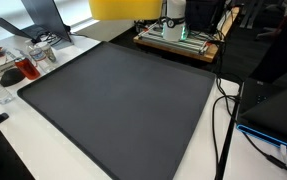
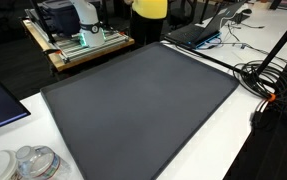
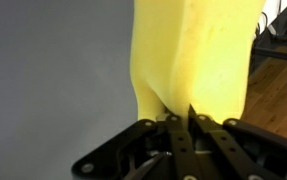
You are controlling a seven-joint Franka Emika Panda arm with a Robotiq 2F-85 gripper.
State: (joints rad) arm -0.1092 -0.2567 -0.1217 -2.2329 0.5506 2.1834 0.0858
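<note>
- Found jaws pinched nearly shut on one edge of yellow cloth (image 3: 193, 55), possibly foam; texture unclear in wrist view.
- Located cloth aloft over far edge of dark mat (image 1: 123, 100) on white counter (image 1: 38, 140), cropped by frame top in exterior view 1.

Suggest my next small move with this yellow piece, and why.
Probably lower it straight down a little toward the dark mat. The gripper is shut on the yellow piece, which hangs at the top edge in exterior view 1, near the mat's far side and apart from it.
</note>
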